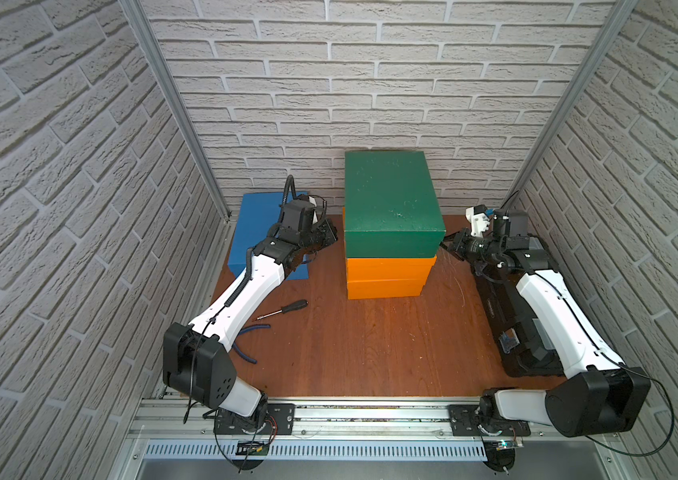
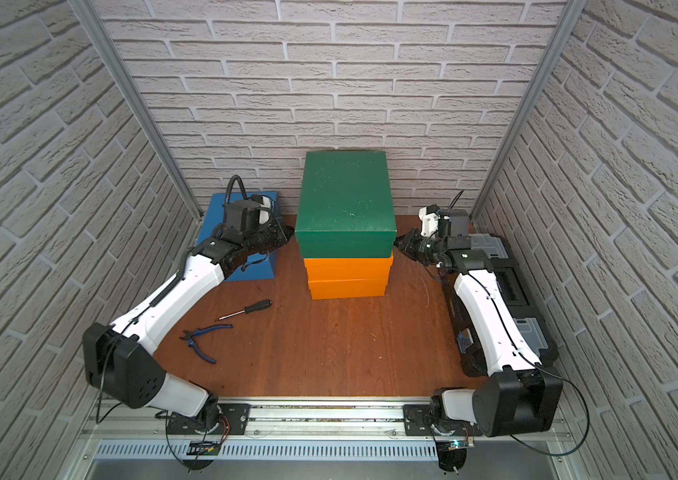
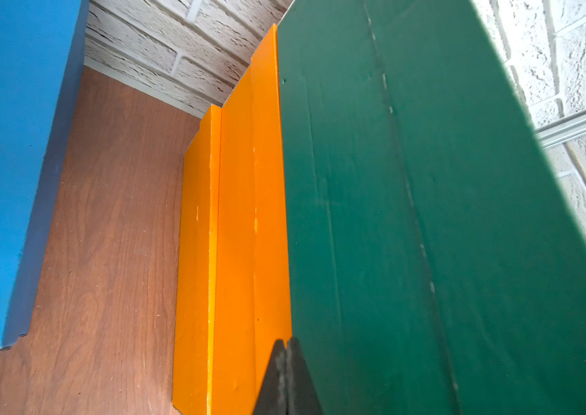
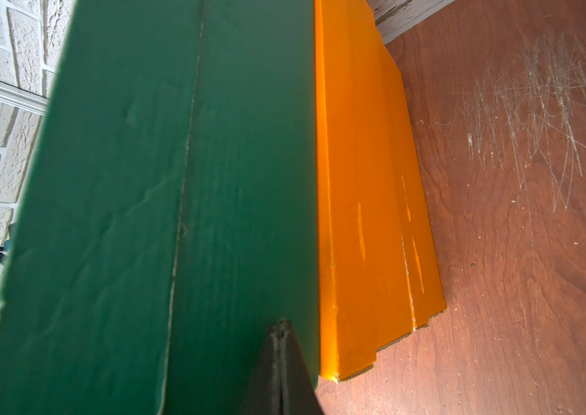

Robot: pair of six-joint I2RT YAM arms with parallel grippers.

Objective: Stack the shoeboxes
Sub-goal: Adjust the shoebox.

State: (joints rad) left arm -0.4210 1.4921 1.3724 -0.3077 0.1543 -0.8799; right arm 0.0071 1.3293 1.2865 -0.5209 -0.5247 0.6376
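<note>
Green tops the stack: the green box (image 1: 391, 199) sits on the upper orange box (image 1: 389, 268), which sits on the lower orange box (image 1: 385, 289), at the rear centre of your wooden surface (image 1: 370, 345). The stack's far end is close to the brick back wall (image 1: 329, 104).

The blue box (image 1: 256, 224) lies alone in the rear left corner, separated from the stack by a narrow lane of wood. Your left hand (image 3: 286, 345) is in that lane, fingers pressed together and holding nothing. Its tip is at the seam where green meets orange. Your right hand (image 4: 280, 325), also pressed together and holding nothing, points at the green box's lower edge on the opposite side. Whether either tip actually touches, you cannot tell.

A black toolbox (image 2: 508, 286) runs along the right wall under your right arm, narrowing that side. A screwdriver (image 1: 283, 309) and blue-handled pliers (image 2: 204, 338) lie near your left arm. Bare wood stretches in front of the stack between both arms.
</note>
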